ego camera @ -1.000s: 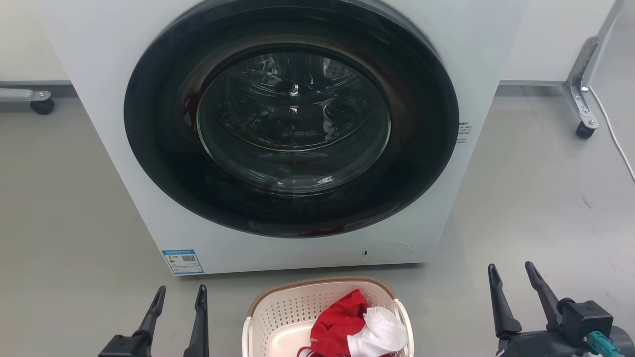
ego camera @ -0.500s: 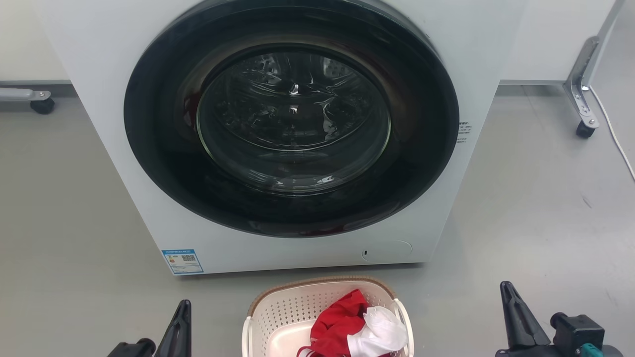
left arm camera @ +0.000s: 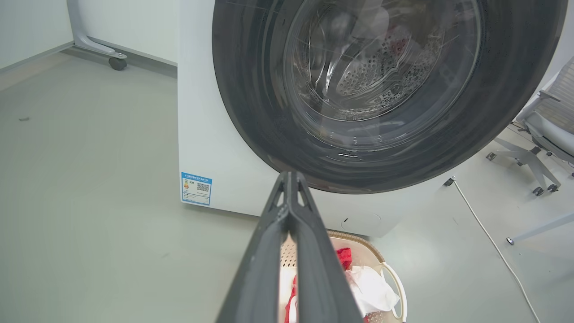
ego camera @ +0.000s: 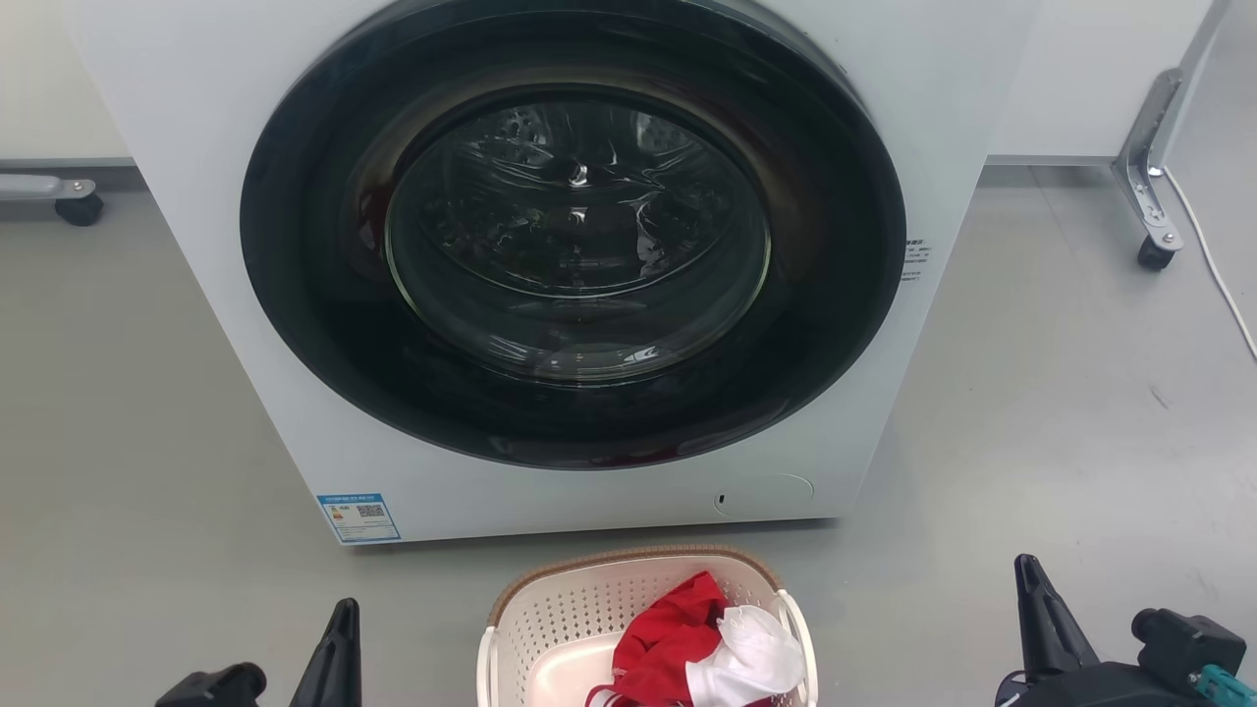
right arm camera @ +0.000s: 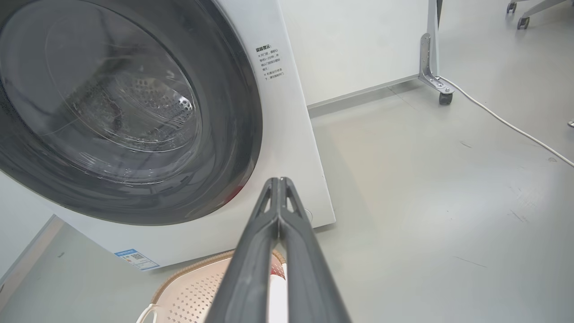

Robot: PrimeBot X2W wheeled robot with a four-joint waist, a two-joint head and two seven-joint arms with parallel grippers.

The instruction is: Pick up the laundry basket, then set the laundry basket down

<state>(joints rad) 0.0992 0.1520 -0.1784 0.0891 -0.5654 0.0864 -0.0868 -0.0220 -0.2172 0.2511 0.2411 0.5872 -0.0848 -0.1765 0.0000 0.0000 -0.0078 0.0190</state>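
The laundry basket (ego camera: pixel 555 614), cream-white and perforated with a brown rim, stands on the floor at the bottom centre, just in front of the washing machine. A red cloth (ego camera: pixel 668 628) and a white cloth (ego camera: pixel 751 658) lie in it. My left gripper (ego camera: pixel 343 614) is low to the basket's left, shut and empty, well apart from it. My right gripper (ego camera: pixel 1027 571) is far to the basket's right, also shut on nothing. In the left wrist view the closed left gripper (left arm camera: pixel 290 179) rises over the basket (left arm camera: pixel 355 237). In the right wrist view the closed right gripper (right arm camera: pixel 279 184) covers part of the basket (right arm camera: pixel 188 291).
A white washing machine (ego camera: pixel 933 98) with a large dark round door (ego camera: pixel 574 236) stands right behind the basket. Wheeled frame legs stand at the back right (ego camera: pixel 1149 196) and back left (ego camera: pixel 74 206). A white cable (ego camera: pixel 1213 255) runs along the right floor. An office chair (left arm camera: pixel 547 130) is off to one side.
Both grippers went from open to shut and dropped lower in the head view. The left one drifted left, the right one right. The basket stayed put.
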